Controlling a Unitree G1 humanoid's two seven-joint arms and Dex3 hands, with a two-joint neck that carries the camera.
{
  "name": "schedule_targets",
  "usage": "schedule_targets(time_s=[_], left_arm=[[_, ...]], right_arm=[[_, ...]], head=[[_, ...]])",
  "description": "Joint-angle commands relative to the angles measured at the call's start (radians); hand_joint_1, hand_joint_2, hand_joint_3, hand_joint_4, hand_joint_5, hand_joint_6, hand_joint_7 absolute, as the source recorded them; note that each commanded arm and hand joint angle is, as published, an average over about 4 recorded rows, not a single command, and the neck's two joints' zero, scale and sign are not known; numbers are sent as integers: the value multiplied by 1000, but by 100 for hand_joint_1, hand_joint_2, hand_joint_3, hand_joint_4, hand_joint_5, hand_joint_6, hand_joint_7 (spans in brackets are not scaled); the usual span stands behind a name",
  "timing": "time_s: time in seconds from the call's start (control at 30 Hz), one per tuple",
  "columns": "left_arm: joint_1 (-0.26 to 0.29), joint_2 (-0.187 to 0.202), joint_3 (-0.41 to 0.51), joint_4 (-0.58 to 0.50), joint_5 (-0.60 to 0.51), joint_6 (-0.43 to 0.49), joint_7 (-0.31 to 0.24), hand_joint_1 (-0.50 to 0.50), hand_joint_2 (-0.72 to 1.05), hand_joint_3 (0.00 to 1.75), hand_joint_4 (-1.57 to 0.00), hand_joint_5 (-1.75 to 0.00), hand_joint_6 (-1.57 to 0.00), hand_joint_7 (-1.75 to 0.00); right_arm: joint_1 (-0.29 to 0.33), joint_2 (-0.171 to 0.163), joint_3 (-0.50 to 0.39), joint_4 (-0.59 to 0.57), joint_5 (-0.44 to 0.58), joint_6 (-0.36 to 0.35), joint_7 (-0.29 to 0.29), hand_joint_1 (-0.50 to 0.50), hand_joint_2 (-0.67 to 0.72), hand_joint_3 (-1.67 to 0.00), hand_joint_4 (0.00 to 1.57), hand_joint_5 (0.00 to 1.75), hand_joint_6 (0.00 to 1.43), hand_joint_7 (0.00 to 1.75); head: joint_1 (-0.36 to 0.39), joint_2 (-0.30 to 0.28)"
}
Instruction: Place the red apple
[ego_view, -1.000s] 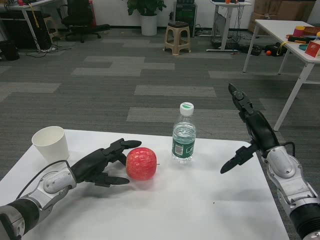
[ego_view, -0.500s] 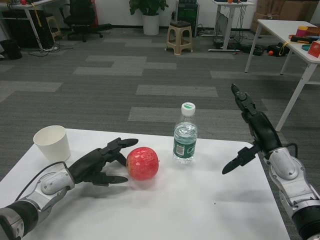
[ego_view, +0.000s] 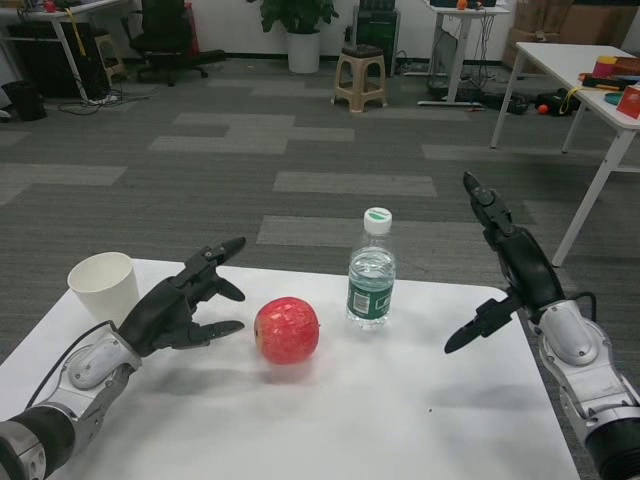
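Apple (ego_view: 287, 329) now free on the table (ego_view: 380, 420), near the middle, just left of the bottle (ego_view: 371, 270). Released: left hand (ego_view: 178, 304) drawn back and up from it, fingers spread, holding nothing, a clear gap to the fruit. Half a second back, fingertips lay against the apple's left side; a second back, much the same. Placement judged done, or all but; only the pull-away left. Apple unmoved across the frames, upright and steady, so little risk of rolling. Cup (ego_view: 103, 285) at the far left edge, behind the left hand. Right hand (ego_view: 505, 275) raised over the right edge, fingers apart, empty, much as before. Slight camera dip, nothing more.
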Motion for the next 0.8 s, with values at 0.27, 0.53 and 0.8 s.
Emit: schedule_targets(time_s=[0.27, 0.53, 0.8], left_arm=[[5, 9, 9, -111, -109, -16, 42, -48, 69, 0, 0, -77, 0, -21], [-19, 29, 10, -315, -248, 48, 164, -48, 3, 0, 0, -15, 0, -17], [-73, 42, 75, -485, -247, 134, 218, -50, 16, 0, 0, -10, 0, -16]], right_arm=[[8, -2, -2, -10, 7, -10, -7, -50, 15, 0, 0, 0, 0, 0], [3, -2, 0, -5, 7, -10, -7, -50, 15, 0, 0, 0, 0, 0], [-18, -5, 1, -4, 7, -10, -8, -50, 15, 0, 0, 0, 0, 0]], head=[[10, 46], [21, 123], [8, 185]])
